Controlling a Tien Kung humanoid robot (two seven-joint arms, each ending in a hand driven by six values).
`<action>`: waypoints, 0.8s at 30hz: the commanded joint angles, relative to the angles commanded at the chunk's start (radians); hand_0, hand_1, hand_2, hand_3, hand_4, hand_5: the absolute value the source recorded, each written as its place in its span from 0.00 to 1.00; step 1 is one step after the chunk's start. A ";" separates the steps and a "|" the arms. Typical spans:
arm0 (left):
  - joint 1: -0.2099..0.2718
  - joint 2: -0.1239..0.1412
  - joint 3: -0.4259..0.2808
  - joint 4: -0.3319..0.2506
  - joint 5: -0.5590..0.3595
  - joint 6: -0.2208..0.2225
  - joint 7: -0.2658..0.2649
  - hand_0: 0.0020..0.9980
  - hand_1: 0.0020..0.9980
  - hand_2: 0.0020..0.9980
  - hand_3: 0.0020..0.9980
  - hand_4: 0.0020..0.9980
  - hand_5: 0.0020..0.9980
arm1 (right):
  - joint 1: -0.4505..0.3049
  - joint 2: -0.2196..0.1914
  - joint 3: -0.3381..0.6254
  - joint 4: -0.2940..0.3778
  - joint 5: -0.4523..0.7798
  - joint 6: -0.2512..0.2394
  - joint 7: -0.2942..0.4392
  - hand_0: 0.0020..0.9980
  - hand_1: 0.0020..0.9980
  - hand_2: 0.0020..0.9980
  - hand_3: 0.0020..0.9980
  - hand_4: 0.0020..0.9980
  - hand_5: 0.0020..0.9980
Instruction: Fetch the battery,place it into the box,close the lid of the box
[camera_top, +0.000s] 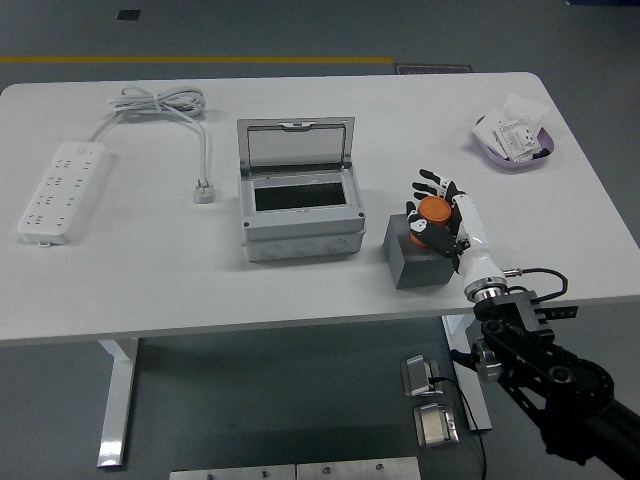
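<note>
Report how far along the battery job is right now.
Nothing looks finished yet. In hand: the right hand is closing its fingers around the orange battery, which sits on top of the grey block; whether it has lifted clear cannot be told. Left: carry it to the grey box, drop it in the open compartment, then close the raised lid.

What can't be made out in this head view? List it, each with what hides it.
- Battery: only its orange top and part of its lower side show; the right hand hides the rest.
- Grey block: its top is covered by that hand.
- Box: the dark inside shows no contents; too dim to tell.
- Purple tray: print on the packets is too small to read.
- Left arm: outside the picture.
</note>
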 joint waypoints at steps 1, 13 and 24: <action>0.000 0.000 -0.001 0.000 0.001 0.000 0.000 0.61 0.69 0.62 0.64 0.71 0.13 | 0.000 0.000 -0.001 0.000 0.000 0.001 -0.002 0.55 0.54 0.50 0.54 0.45 0.05; 0.000 0.001 -0.001 0.000 0.005 0.001 -0.001 0.61 0.69 0.62 0.64 0.71 0.13 | 0.001 -0.001 -0.007 -0.001 0.003 0.016 -0.022 0.28 0.28 0.39 0.37 0.16 0.00; 0.002 0.001 -0.011 0.000 0.013 0.002 -0.002 0.61 0.69 0.62 0.64 0.71 0.13 | 0.005 -0.002 -0.018 -0.006 0.020 0.011 -0.015 0.20 0.25 0.38 0.37 0.14 0.00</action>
